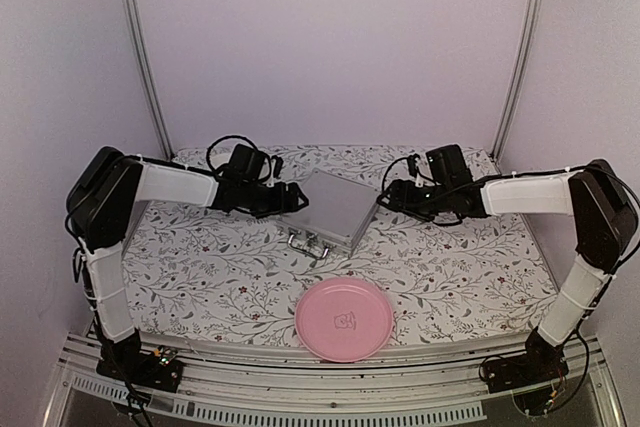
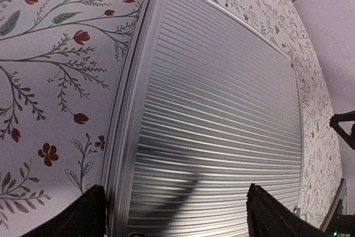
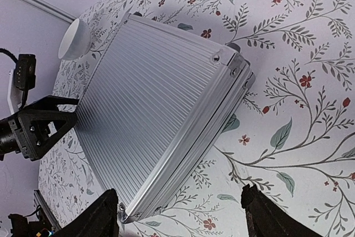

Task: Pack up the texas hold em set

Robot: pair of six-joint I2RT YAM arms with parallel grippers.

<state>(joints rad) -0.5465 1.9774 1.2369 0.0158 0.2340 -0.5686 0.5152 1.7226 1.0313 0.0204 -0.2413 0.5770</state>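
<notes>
Left tool (image 2: 176, 217) and right tool (image 3: 180, 215) both stand wide open with nothing between the jaws. They face each other across the case (image 1: 335, 205).

Nearest the arms' bases, a pink plate (image 1: 318, 335) sits at the front of the surface (image 1: 450, 267). Just beyond it is the handle (image 1: 308, 243), folded down on the case's near side. The case lies flat and shut at mid-surface, turned a little askew. Whether its latches are fastened I cannot tell.

The left tool hangs over the case's left edge, one finger above the cloth and the other above the ribbed lid. The right tool is just off the case's right corner. A small white bowl (image 3: 75, 38) stands past the case's far end.

The case is probably heavy if the chips are inside. It is rigid, so it should slide or lift as one piece. Its ribbed metal looks slick, and the flat lid is too broad for either tool to span. The handle looks like the surest place to take hold. Failing that, the thin side wall could be pinched at the seam, or the two tools could press on opposite edges.
</notes>
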